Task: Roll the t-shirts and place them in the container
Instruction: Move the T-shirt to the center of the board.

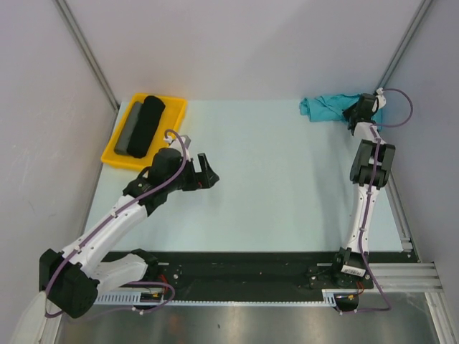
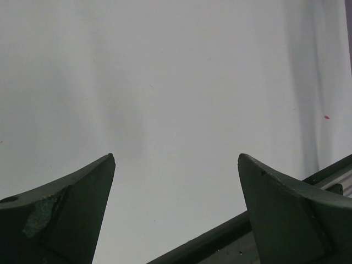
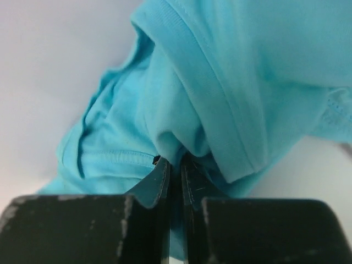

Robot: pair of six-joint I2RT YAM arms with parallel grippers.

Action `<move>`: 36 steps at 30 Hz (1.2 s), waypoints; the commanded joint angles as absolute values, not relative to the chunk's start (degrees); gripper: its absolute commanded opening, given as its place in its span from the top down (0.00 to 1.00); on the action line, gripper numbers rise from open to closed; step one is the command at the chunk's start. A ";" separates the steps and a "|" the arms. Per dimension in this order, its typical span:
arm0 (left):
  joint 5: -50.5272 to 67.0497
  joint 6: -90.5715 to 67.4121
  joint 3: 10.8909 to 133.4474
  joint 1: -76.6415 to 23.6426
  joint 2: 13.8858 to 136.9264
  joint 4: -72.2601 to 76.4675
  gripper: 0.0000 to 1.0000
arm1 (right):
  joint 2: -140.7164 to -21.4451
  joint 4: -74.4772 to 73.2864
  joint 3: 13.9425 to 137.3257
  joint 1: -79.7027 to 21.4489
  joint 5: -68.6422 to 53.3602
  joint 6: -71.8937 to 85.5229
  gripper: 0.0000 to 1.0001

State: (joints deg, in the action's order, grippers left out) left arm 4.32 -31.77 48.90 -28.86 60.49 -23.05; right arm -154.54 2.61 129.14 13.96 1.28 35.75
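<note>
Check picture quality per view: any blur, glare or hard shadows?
Top view: even light, sharp, only faint shadows on the table. Left wrist view: the open left gripper is dark, nearly a silhouette, and the table is pale with faint shadow bands. Right wrist view: very close, t-shirt soft toward the upper edges, sharper by the right gripper. No glare anywhere.

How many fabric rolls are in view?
2, both in the yellow tray at the far left: a black roll and a thinner grey roll beside it on its left. The teal t-shirt at the far right is bunched, not rolled. More could lie beneath them.
</note>
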 commanded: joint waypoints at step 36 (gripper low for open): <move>13.71 -45.61 25.31 -38.66 61.08 3.60 0.24 | -55.55 -34.98 37.45 -27.41 12.04 38.22 0.43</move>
